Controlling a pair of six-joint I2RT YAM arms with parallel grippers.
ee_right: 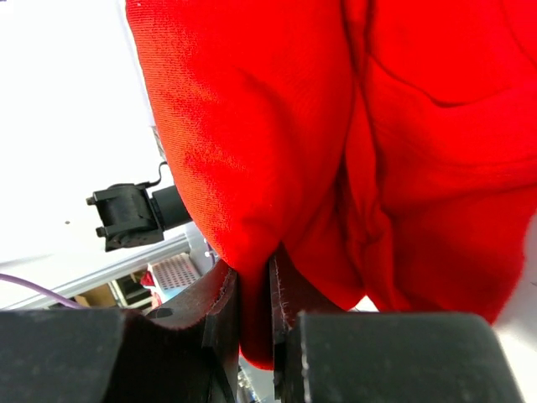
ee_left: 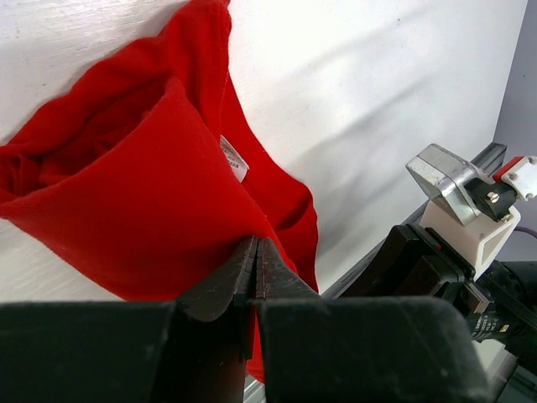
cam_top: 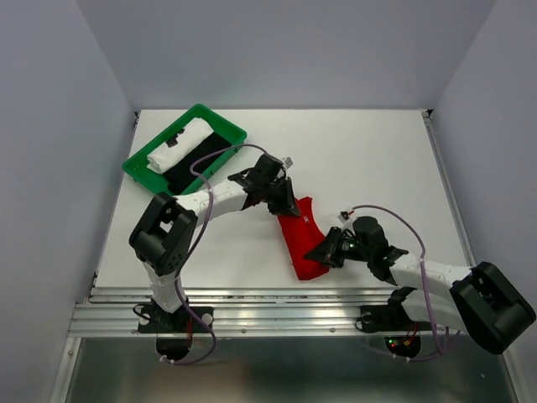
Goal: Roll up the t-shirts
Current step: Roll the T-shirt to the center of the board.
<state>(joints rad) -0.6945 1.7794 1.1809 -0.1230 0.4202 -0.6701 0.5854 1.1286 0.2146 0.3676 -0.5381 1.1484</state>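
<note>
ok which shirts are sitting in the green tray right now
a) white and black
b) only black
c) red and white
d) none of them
a: the green tray holds the white t-shirt and the black t-shirt, while the red t-shirt is outside it.

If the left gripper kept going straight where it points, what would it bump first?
The red t-shirt: the left gripper pinches its edge. Beyond the cloth probably lies the table.
</note>
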